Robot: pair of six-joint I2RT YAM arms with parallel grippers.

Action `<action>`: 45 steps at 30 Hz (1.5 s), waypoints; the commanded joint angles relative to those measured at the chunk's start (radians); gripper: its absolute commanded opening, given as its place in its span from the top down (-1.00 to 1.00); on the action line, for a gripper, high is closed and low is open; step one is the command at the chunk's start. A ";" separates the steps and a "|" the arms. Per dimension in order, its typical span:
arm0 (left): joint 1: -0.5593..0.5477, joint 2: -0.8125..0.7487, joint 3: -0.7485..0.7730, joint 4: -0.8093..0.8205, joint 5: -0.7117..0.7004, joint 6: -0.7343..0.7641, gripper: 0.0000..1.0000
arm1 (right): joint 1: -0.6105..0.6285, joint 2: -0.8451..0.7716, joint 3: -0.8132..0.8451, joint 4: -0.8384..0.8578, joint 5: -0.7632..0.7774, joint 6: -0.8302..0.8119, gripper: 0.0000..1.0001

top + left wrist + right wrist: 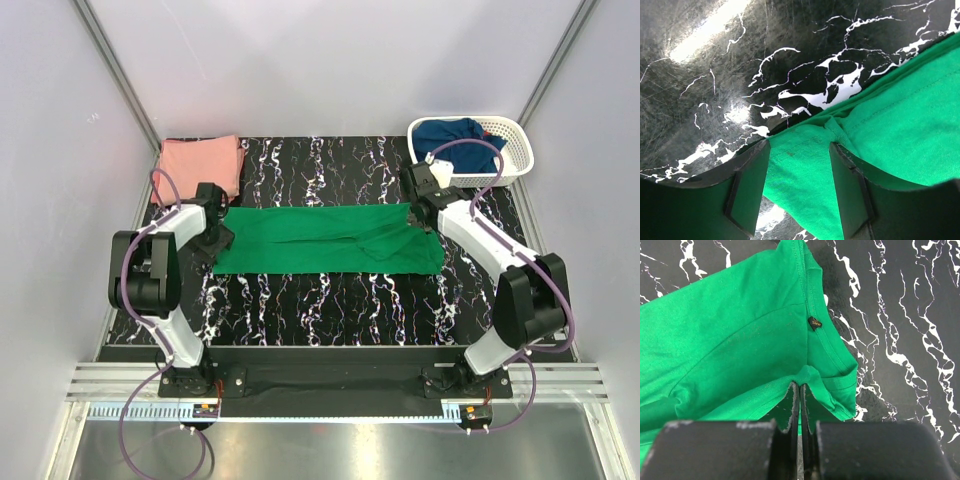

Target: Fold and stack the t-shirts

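Observation:
A bright green t-shirt point(330, 238) lies as a long band across the middle of the black marbled table point(330, 305). At its left end my left gripper point(222, 238) stands open, and the wrist view shows a corner of the green cloth point(900, 110) lying loose between the spread fingers of that gripper point(800, 150). At the shirt's right end my right gripper point(420, 215) is shut; in its wrist view the gripper point(800, 386) pinches a pucker of green cloth point(740, 330) near the collar. A salmon pink t-shirt point(203, 160) lies folded at the back left. A navy t-shirt point(455, 135) sits in the basket.
The white lattice basket point(522, 152) stands at the back right corner, just behind the right arm. A small dark label point(814, 323) shows inside the green collar. Grey walls close in the table on three sides.

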 commanded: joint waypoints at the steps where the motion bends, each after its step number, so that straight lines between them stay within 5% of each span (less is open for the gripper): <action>1: 0.006 0.046 0.013 -0.069 -0.098 -0.027 -0.15 | -0.004 0.012 0.055 -0.017 0.009 -0.029 1.00; 32: 0.006 0.061 0.031 -0.127 -0.105 -0.068 -0.18 | -0.028 0.305 0.257 -0.042 0.058 -0.164 1.00; 33: 0.006 0.056 0.033 -0.132 -0.098 -0.070 -0.20 | -0.030 0.321 0.265 -0.044 0.059 -0.164 0.97; 39: 0.004 -0.002 0.080 -0.156 -0.055 -0.058 -0.24 | -0.032 0.335 0.374 -0.128 0.023 -0.134 0.09; 45: 0.004 -0.100 0.175 -0.170 0.002 0.028 -0.25 | -0.030 0.241 0.351 -0.185 -0.160 0.033 -0.04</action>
